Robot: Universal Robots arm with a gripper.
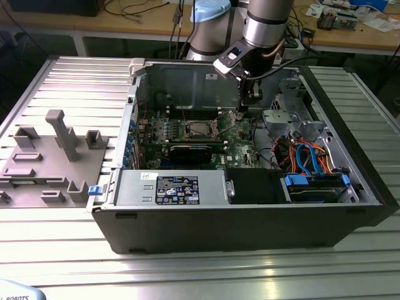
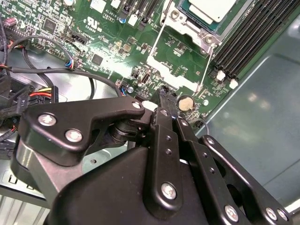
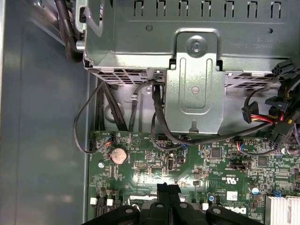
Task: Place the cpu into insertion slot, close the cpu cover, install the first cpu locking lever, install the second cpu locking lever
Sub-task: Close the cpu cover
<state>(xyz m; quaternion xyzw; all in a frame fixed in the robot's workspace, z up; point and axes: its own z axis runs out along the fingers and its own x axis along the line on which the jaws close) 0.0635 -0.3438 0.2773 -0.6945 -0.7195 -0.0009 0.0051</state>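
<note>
Closed gripper [image 2: 164,95] — near cpu cover [image 2: 187,27]

Ribbed metal table [image 1: 250,275] carries open computer case [image 1: 237,222], grey fixture [image 1: 50,162]

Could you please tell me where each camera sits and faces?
Exterior view: off the arm, looking down into the open computer case; arm reaches in.
First wrist view: on the wrist, facing the green board and metal bracket; gripper shows.
Second wrist view: on the wrist, facing the cpu past the gripper.
Both wrist views share the coin battery.
</note>
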